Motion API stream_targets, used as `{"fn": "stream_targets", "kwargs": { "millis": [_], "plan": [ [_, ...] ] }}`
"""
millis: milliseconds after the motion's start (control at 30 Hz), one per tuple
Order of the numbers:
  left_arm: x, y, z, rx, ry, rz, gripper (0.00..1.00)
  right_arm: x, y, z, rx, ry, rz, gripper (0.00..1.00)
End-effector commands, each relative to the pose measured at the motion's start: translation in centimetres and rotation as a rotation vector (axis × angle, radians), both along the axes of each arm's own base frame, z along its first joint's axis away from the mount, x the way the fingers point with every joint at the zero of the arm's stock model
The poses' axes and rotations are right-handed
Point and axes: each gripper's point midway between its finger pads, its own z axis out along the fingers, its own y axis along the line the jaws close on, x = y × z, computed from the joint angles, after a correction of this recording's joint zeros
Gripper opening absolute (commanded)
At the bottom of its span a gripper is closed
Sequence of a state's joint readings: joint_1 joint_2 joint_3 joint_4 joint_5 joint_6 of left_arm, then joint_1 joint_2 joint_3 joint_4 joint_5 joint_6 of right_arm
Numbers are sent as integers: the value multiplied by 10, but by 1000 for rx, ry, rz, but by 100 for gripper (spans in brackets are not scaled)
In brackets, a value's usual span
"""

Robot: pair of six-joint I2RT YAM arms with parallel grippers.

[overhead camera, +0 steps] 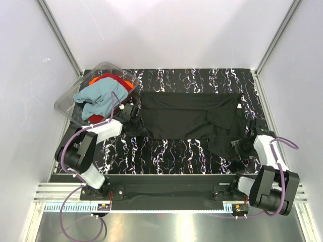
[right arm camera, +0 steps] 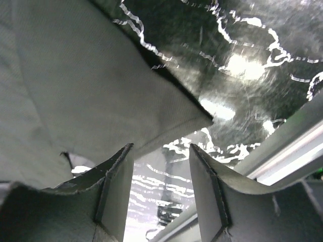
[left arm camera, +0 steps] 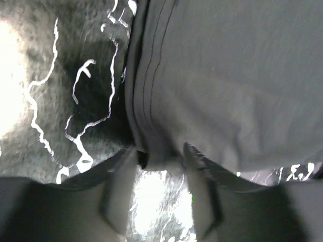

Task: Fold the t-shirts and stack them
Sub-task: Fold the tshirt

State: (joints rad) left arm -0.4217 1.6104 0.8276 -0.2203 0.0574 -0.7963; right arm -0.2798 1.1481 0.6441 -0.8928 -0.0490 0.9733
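The black shirt lies partly folded on the table; the teal shirt and red shirt sit heaped in the tub. Folding the first shirt is already under way: the left gripper stands apart around the hem, the right gripper apart beside a corner. Next, both must pinch cloth

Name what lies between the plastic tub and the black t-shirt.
The left gripper, jaws apart at the black t-shirt's left edge; the top view shows it.
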Motion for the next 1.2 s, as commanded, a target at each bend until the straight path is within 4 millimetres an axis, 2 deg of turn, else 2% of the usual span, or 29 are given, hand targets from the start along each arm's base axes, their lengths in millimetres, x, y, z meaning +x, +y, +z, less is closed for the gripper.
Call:
{"fn": "stream_targets", "kwargs": {
  "millis": [0, 200, 300, 367, 700, 767, 1067, 1167],
  "plan": [
    [5, 5, -12, 32, -7, 22, 40, 1, -6, -9, -35, 8, -41, 55],
    [4, 8, -6, 39, -41, 12, 13, -2, -4, -15, -19, 28, -73, 50],
    [5, 7, -5, 32, -48, 6, 4, -1, -5, -16, -26, 18, -83, 48],
    [6, 3, -5, 21, -47, -2, 0, -1, -15, -17, -74, 31, -102, 49],
    [11, -1, 6, 10, -70, -19, 0, -1, -27, -18, -134, 68, -111, 48],
    [11, -3, 7, 0, -68, -12, 10, 0, -28, -19, -134, 81, -101, 49],
    [10, -6, 8, -13, -61, -1, 14, 0, -27, -21, -130, 96, -36, 48],
    [11, -8, 10, -15, -62, -10, 20, 1, -27, -21, -129, 101, -19, 46]
  ]
}}
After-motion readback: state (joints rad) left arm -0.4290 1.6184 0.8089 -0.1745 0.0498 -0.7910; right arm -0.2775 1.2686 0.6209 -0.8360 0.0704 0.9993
